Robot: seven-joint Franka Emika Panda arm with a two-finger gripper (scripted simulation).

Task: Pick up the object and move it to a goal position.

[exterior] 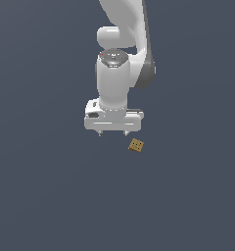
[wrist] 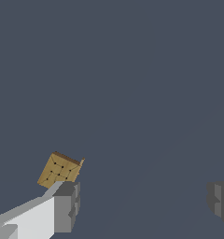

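Observation:
The object, a small tan-brown square block [exterior: 136,145] with dark dots on top, lies on the dark grey floor, turned at an angle. My white gripper [exterior: 113,133] hangs above the floor, a little toward the exterior view's left of the block, with its fingers pointing down. In the wrist view the block [wrist: 60,170] sits just beyond one grey fingertip [wrist: 66,207], outside the gap between the fingers. The gripper [wrist: 144,203] is open wide and holds nothing.
The white arm [exterior: 122,44] rises behind the gripper. The floor [exterior: 51,196] is a plain dark grey surface with no other objects in view.

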